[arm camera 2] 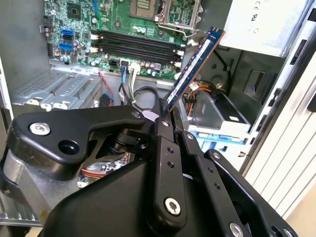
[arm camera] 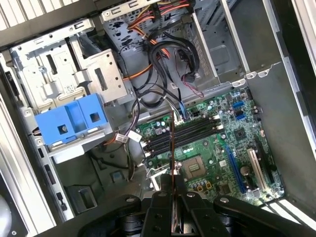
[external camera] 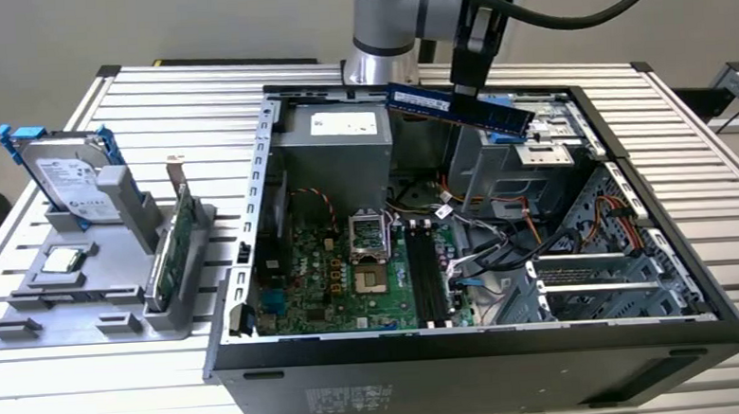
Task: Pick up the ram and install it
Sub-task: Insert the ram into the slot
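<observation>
The ram (external camera: pixel 455 107), a long dark blue stick with black chips, hangs tilted above the back of the open computer case (external camera: pixel 478 339). My gripper (external camera: pixel 466 90) is shut on it near its middle. In the second wrist view the ram (arm camera 2: pixel 195 63) sticks out slantwise from the gripper (arm camera 2: pixel 166 116) over the black memory slots (arm camera 2: pixel 136 44) of the green motherboard. In the first wrist view the ram (arm camera: pixel 172 148) shows edge-on, rising from the gripper (arm camera: pixel 173 191) across the memory slots (arm camera: pixel 185 134). The slots (external camera: pixel 425 276) lie well below the stick.
A grey holder (external camera: pixel 46 309) on the exterior view's left carries a silver hard drive (external camera: pixel 71 175) with blue rails and a green expansion card (external camera: pixel 173 241). Inside the case are a power supply (external camera: pixel 335 138), loose cables (arm camera: pixel 163 59) and a blue drive caddy (arm camera: pixel 71 121).
</observation>
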Tool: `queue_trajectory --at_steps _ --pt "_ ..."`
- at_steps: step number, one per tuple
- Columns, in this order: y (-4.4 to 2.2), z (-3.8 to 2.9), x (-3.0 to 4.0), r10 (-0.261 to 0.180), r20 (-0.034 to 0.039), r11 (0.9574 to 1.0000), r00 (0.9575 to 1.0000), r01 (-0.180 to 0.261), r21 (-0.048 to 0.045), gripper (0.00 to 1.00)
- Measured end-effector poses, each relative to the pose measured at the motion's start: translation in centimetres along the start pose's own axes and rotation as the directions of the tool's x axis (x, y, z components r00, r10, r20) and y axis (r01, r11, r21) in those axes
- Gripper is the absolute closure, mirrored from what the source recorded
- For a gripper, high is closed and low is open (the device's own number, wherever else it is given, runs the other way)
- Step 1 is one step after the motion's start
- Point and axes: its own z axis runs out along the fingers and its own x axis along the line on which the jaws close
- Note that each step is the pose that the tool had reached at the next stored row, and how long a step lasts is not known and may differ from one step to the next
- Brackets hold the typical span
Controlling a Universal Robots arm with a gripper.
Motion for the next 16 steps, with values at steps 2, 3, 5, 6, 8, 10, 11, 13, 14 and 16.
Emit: queue_trajectory --at_steps 2,3,5,6,8,10,11,13,14,16 --pt "0.00 0.00 0.00 0.006 0.0000 1.0000 1.0000 -0.006 0.0001 1.00" --pt "0.00 0.00 0.00 0.009 0.0001 1.0000 1.0000 -0.009 0.0001 1.00" --pt "0.00 0.00 0.00 0.015 0.0001 0.9999 0.9999 -0.015 0.0002 1.00" --pt "0.00 0.00 0.00 0.018 0.0002 0.9998 0.9998 -0.018 0.0002 1.00" --pt "0.00 0.00 0.00 0.024 0.0002 0.9997 0.9997 -0.024 0.0002 1.00" --pt "0.00 0.00 0.00 0.029 0.0002 0.9996 0.9996 -0.029 0.0003 1.00" --pt "0.00 0.00 0.00 0.032 0.0003 0.9995 0.9995 -0.032 0.0003 1.00" --pt "0.00 0.00 0.00 0.038 0.0003 0.9993 0.9993 -0.038 0.0004 1.00" --pt "0.00 0.00 0.00 0.040 0.0003 0.9992 0.9992 -0.040 0.0005 1.00" --pt "0.00 0.00 0.00 0.046 0.0003 0.9990 0.9990 -0.046 0.0005 1.00"
